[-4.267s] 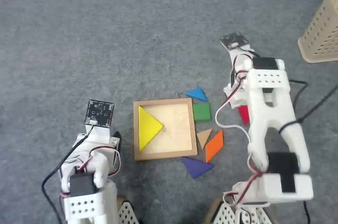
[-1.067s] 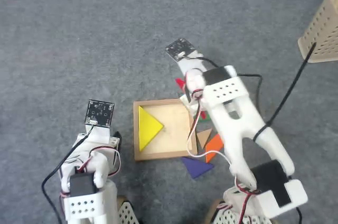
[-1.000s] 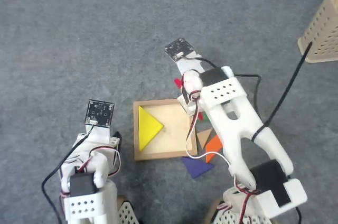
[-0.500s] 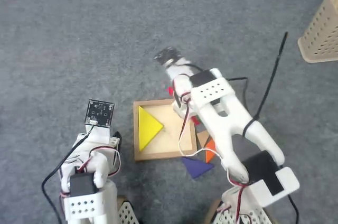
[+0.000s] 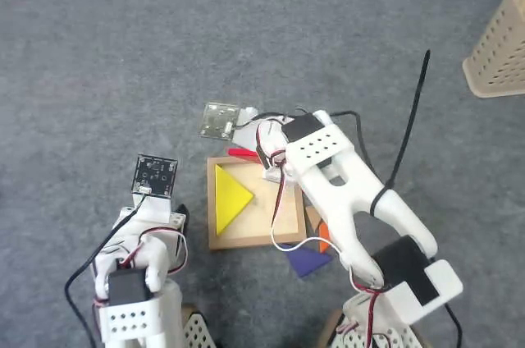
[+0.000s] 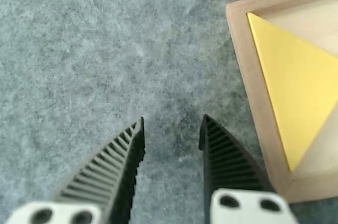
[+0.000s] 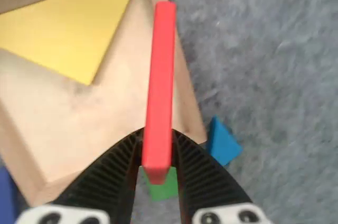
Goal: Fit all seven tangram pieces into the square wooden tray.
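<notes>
The right arm is stretched out over the square wooden tray (image 5: 250, 242), and its gripper (image 7: 157, 155) is clamped on the red piece (image 7: 158, 86). The piece stands on edge between the two black toothed fingers (image 7: 113, 174) and pokes out well past their tips. From above, the red piece (image 5: 239, 152) sits over the tray's far rim, toward the left half; whether it touches the wood I can't tell.

Inside the tray the yellow triangle (image 5: 229, 194) lies flat against the left wall, its point aimed at the middle. The rest of the tray floor is bare wood.

In the right wrist view a blue piece (image 7: 222, 142) and a green piece (image 7: 161, 187) lie on the carpet just outside the tray rim (image 7: 182, 97), the green one partly hidden behind the fingers. At the tray's near right corner a purple piece (image 5: 308, 262) lies on the carpet, with an orange piece (image 5: 323, 239) peeking out from under the arm just beside it.

The left arm (image 5: 135, 274) sits near and left of the tray. Its gripper (image 6: 171, 139) hangs over the grey carpet (image 6: 79, 49) beside the tray's left rim, fingers parted a little way with nothing between them
</notes>
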